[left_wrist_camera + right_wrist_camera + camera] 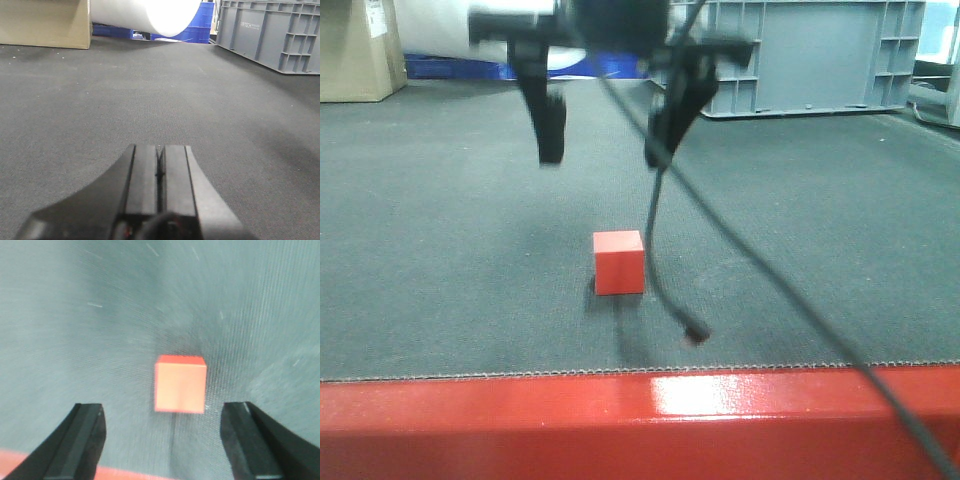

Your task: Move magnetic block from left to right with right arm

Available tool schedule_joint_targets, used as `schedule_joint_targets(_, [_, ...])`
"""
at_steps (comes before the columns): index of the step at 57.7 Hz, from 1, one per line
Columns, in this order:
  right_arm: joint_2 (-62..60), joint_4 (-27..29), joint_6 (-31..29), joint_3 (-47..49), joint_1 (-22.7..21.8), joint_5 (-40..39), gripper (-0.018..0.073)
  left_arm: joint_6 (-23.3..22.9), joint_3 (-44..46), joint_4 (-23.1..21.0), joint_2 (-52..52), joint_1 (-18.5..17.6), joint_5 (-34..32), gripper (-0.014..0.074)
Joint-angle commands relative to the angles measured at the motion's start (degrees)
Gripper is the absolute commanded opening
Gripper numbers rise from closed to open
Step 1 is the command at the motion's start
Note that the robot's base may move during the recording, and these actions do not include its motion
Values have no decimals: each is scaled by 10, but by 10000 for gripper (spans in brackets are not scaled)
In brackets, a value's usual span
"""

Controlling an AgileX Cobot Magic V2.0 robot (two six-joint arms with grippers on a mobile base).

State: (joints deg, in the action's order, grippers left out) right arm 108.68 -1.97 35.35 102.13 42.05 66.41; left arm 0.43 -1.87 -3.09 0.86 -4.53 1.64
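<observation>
The magnetic block [618,262], a small red cube, sits on the dark grey mat near the front edge. My right gripper [605,150] hangs open above it, both black fingers spread wide and clear of the cube. In the right wrist view the magnetic block [180,384] lies on the mat between and beyond the two fingers, with the right gripper [165,412] holding nothing. My left gripper [160,147] is held well above bare mat, its fingers pressed together with nothing between them.
A grey crate [810,55] stands at the back right and a cardboard box [358,48] at the back left. A loose black cable [665,270] dangles beside the cube. A red table rim [640,420] runs along the front.
</observation>
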Motion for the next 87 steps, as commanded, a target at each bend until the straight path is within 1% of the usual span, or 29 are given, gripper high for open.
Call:
schedule_joint_targets(1, [-61,-8,-46,-12,-5,-33,559,-4,-5,-1,5,-3,-48,-126])
schedule_joint_targets(5, [-83,-8,-70,-45,-9,-58,503,-4,-5,-1,5,-3,-48,-126])
schedule_joint_targets(9, [-110,-8,-86,-83,-17,-94,414,-4,-5,-1,5,-3,-48,-126])
schedule_joint_targets(10, [-120,-8,-92,-95,-21,-111,372,-4,-5,-1,5,-3,-48,-126])
schedule_joint_targets(12, [-135,-8,-96,-117,-28,-130,314,-4,-5,-1,5,-3,-48,-126])
schedule_joint_targets(15, [-154,-8,-97,-147,-37,-154,245,-4,-5,-1,5,-3,-48,-126])
schedule_joint_targets(18, [-181,-8,-98,-179,-53,-183,157,-4,-5,-1,5,-3,-48,-126])
schedule_joint_targets(22, [-219,-8,-100,-226,-73,-221,65,-4,-5,-1,5,-3,-48,-126])
schedule_joint_targets(24, [-238,-7,-105,-250,-86,-239,34,-4,-5,-1,5,-3,-48,-126])
schedule_joint_targets(26, [-254,-5,-112,-269,-98,-252,34,-4,-5,-1,5,-3,-48,-126])
schedule_joint_targets(30, [-291,10,-147,-312,-127,-284,34,-4,-5,-1,5,-3,-48,-126])
schedule_joint_targets(37, [-362,43,-252,-399,-185,-344,34,-4,-5,-1,5,-3,-48,-126])
schedule_joint_targets(43, [-418,59,-318,-465,-237,-394,34,-4,-5,-1,5,-3,-48,-126])
schedule_joint_targets(49, [-478,62,-354,-536,-293,-461,34,-4,-5,-1,5,-3,-48,-126])
schedule_joint_targets(53, [-518,62,-354,-584,-330,-516,34,-4,-5,-1,5,-3,-48,-126])
schedule_joint_targets(58, [-560,62,-354,-636,-365,-582,34,-4,-5,-1,5,-3,-48,-126])
schedule_joint_targets(66, [-626,62,-354,-717,-399,-664,34,-4,-5,-1,5,-3,-48,-126])
schedule_joint_targets(70, [-657,62,-354,-747,-402,-676,34,-4,-5,-1,5,-3,-48,-126])
schedule_joint_targets(87, [-812,62,-354,-823,-402,-664,34,-4,-5,-1,5,-3,-48,-126])
